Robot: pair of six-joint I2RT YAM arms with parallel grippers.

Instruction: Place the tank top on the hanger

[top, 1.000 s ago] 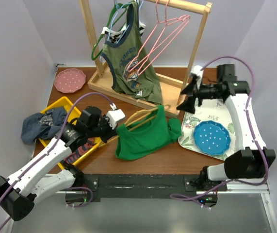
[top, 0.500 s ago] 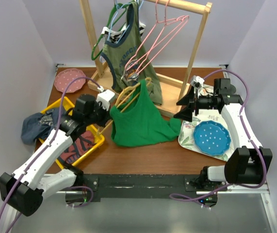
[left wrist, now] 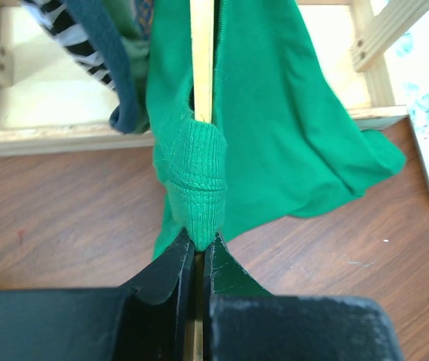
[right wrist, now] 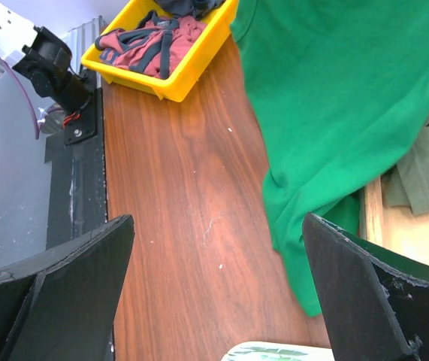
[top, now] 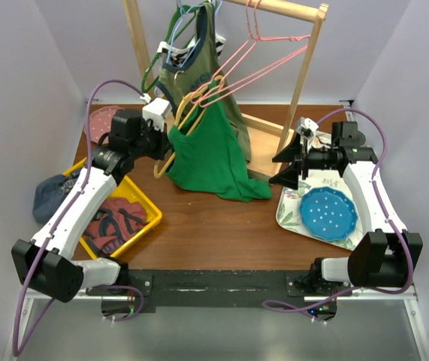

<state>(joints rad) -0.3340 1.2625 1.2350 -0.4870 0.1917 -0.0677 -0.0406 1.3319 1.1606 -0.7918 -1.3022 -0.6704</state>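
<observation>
Hoisted toward the wooden rack (top: pixel 305 71) since a second ago, the green tank top (top: pixel 212 154) drapes on the yellow-orange hanger (top: pixel 186 114) clamped in my left gripper (top: pixel 161 143), my right gripper (top: pixel 288 167) wide open nearby, so placement looks nearly done.

Soft, even light is falling from overhead, keeping the whole scene bright. The green top (top: pixel 210 154) is casting only a faint, blurry shadow onto the wooden surface (top: pixel 199 226), which is giving off a mild sheen in the right wrist view. In the left wrist view the pale rack base (left wrist: pixel 49 98) is washing out almost to white, while the hanger (left wrist: pixel 201 60) and the top's knit are showing crisp; the left fingers (left wrist: pixel 161 274) are sitting dark and slightly soft at the bottom edge. The right fingers (right wrist: pixel 56 293) are looming as black, blurred shapes, their detail lost in shade.
</observation>
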